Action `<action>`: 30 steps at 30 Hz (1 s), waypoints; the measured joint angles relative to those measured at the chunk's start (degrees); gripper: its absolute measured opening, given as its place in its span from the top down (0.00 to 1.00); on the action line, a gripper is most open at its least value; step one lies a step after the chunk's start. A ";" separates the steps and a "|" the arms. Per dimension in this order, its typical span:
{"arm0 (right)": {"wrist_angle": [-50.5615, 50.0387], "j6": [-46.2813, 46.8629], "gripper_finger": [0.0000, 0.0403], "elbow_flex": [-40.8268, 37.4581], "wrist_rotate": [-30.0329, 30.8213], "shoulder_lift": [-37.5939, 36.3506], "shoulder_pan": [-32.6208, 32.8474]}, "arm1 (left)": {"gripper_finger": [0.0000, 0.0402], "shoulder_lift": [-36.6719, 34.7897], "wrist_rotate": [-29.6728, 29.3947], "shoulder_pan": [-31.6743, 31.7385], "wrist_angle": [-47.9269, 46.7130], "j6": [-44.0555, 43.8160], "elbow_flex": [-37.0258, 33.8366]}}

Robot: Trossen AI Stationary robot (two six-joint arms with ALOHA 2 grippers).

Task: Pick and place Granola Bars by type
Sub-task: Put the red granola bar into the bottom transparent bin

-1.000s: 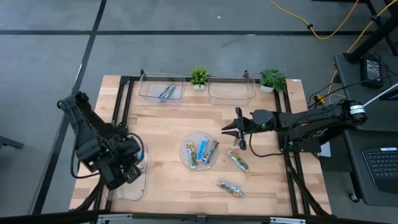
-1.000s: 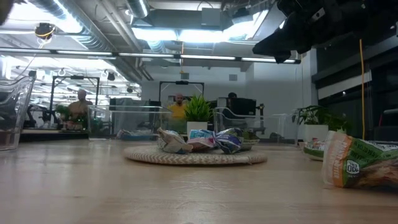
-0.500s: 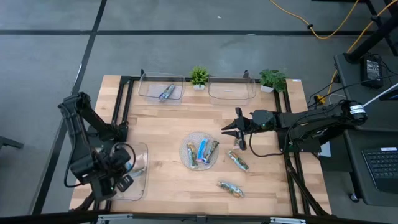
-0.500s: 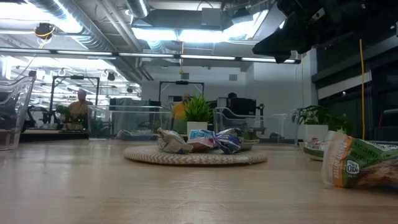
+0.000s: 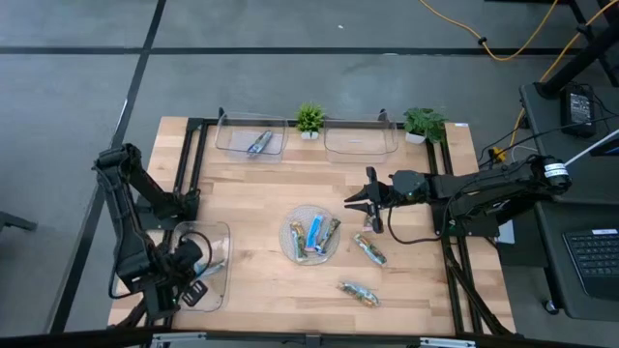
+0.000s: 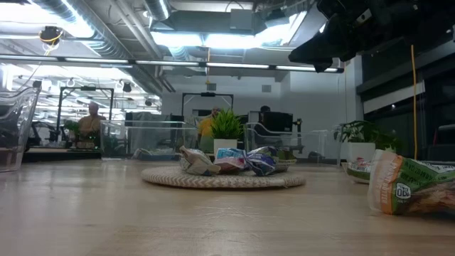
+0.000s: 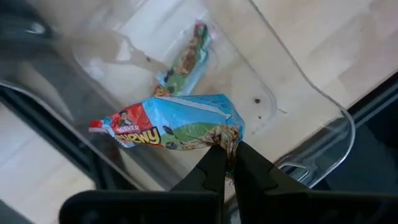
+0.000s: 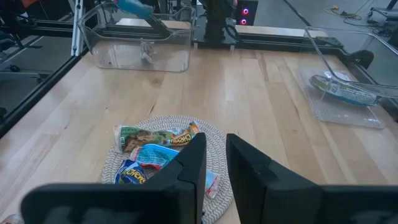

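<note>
My left gripper (image 7: 227, 152) hangs over the clear tray (image 5: 221, 242) at the table's near left, shut on a red-and-blue granola bar (image 7: 168, 127). Another bar (image 7: 186, 59) lies on that tray's floor. Several bars (image 5: 311, 235) lie on the round woven plate (image 5: 288, 244) at mid-table. Two green bars (image 5: 369, 249) (image 5: 358, 293) lie loose on the wood. A blue bar (image 5: 259, 144) lies in the far left tray (image 5: 232, 130). My right gripper (image 5: 366, 203) hovers right of the plate, a little open, holding nothing. My left gripper pinches one crimped end of the wrapper (image 7: 229, 134) between its two fingertips, coming from above and pointing down. The bar sticks out sideways from the fingers, roughly level and clear of the tray below.
A second clear tray (image 5: 360, 141) stands at the far edge, with small potted plants (image 5: 309, 118) (image 5: 424, 123) beside it. Bare wood lies between the plate and the near left tray. People show in the room beyond the table in the low view.
My left gripper has sunk and gone toward the table's near edge above the near left tray, rolling about its own axis, with the bar still between its fingers. The right arm has kept still.
</note>
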 joint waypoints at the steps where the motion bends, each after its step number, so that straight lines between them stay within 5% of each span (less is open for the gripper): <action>1: 0.00 -0.02 0.83 0.00 0.00 0.00 0.00 | 0.99 0.00 0.01 0.00 1.18 0.00 -0.74; 16: 0.00 -0.02 0.83 0.00 0.00 0.00 0.00 | 0.98 0.13 5.04 0.00 19.33 0.16 -12.48; 30: 0.00 -0.02 0.83 0.00 0.00 0.00 0.00 | 0.96 0.15 5.41 0.05 24.79 -0.42 -19.30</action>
